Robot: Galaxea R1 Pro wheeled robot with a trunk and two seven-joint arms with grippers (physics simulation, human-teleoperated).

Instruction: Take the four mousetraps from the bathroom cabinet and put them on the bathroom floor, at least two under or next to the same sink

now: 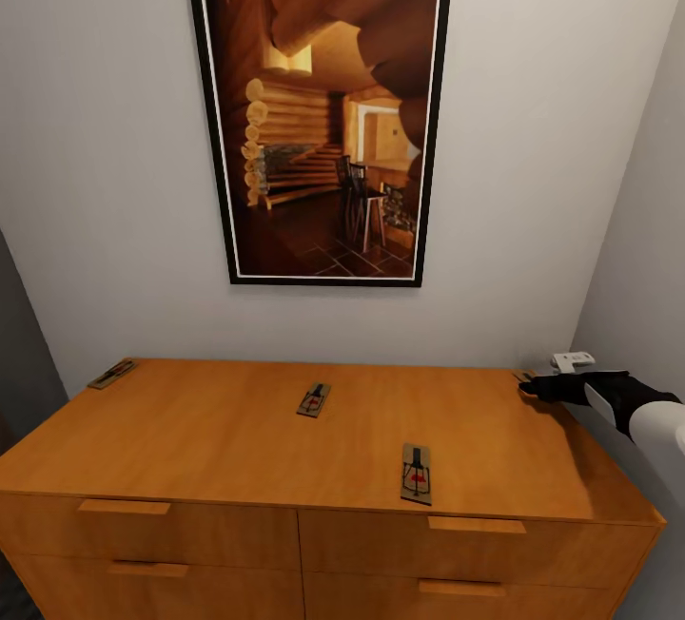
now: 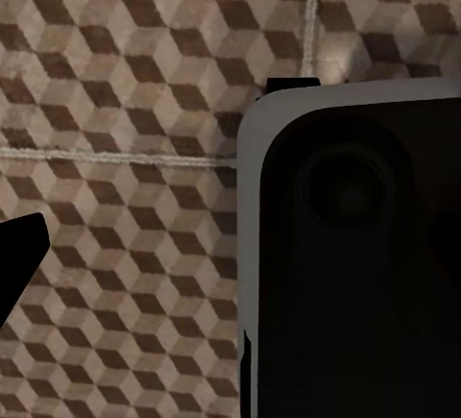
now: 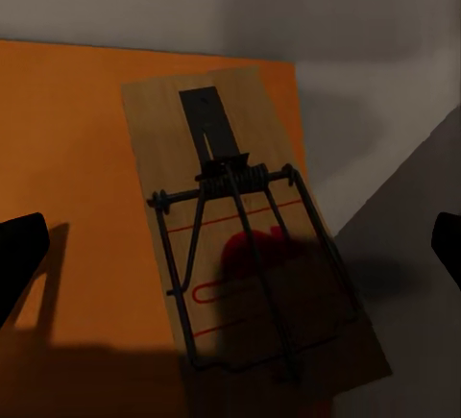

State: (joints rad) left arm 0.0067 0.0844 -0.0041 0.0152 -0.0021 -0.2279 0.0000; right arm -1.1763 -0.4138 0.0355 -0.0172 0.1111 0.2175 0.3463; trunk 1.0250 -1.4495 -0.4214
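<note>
Right hand [image 1: 530,385] sits released, fingers spread either side of the far-right mousetrap [image 3: 245,245], a tan board with black wire spring and red mark overhanging the cabinet [image 1: 238,430] top's right edge, apparently lining up a grasp; left hand's state can't be told.

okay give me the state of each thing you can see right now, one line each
Far-left mousetrap: flat on the cabinet top, at the back corner.
Middle mousetrap: flat on top, untouched.
Front mousetrap: flat, near the front edge.
Right-corner mousetrap: flat, overhanging the cabinet's edge, not gripped.
Cabinet drawers: shut.
Right claw: open, at the right-corner mousetrap.
Left claw: cannot tell, above the bathroom floor.
</note>
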